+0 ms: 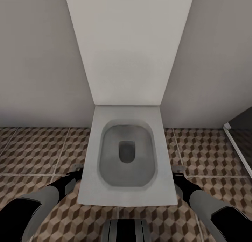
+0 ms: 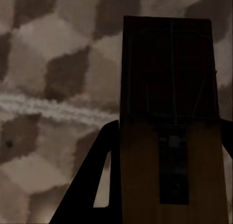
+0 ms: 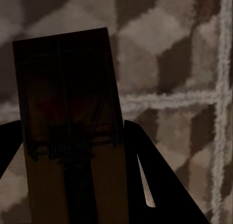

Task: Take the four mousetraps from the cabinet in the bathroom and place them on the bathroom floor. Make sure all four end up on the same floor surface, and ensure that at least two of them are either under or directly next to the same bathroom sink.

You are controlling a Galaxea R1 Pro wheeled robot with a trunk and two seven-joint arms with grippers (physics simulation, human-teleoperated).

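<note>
We face a white toilet (image 1: pixel 127 158) on the bathroom floor (image 1: pixel 38 151). Our left gripper (image 2: pixel 167 151) grasps a mousetrap (image 2: pixel 167 88) between its jaws, and our right gripper (image 3: pixel 73 156) clamps a second mousetrap (image 3: pixel 68 88), both jutting beyond the fingertips above the tiles.

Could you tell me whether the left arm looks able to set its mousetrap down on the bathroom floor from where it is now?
Probably yes. The left tool is shut on a mousetrap with the patterned bathroom floor directly beyond it and nothing between them. The toilet sits beside the arm, not under it.
</note>
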